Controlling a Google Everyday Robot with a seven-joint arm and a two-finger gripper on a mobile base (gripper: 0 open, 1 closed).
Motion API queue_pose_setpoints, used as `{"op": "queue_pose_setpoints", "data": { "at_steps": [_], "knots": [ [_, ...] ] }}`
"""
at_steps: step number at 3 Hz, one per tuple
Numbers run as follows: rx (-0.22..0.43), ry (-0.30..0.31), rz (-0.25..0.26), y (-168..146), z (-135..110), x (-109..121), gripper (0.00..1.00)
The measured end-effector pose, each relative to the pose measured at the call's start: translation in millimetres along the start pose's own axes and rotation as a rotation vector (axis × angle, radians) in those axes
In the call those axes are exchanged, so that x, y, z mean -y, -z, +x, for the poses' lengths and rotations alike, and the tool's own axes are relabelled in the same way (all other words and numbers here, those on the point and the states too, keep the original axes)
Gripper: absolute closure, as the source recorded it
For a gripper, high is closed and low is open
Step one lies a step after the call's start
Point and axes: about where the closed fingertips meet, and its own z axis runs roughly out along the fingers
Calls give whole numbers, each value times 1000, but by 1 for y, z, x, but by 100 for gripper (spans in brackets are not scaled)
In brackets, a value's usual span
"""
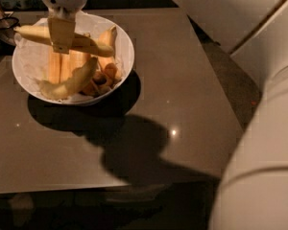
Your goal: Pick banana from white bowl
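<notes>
My gripper (61,38) hangs over the white bowl (126,56) at the top left, shut on the long, almost straight pale-yellow banana (93,46). The banana lies nearly level across the bowl, held near its middle, lifted above the other fruit. Below it in the bowl lie a curved pale banana with a dark tip (69,83) and several shorter orange-toned bananas (62,66). Crumpled white paper lines the bowl.
The bowl stands on a grey-brown table (182,80). My arm's white shell (259,157) fills the right side and casts a big shadow on the table's front. Dark objects (2,25) sit at the far left edge.
</notes>
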Motion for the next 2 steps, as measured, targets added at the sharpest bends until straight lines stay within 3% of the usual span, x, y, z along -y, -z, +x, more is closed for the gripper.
{"op": "queue_pose_setpoints", "data": {
  "at_steps": [2],
  "knots": [
    [-43, 45, 69, 51, -27, -29, 100]
  ]
}}
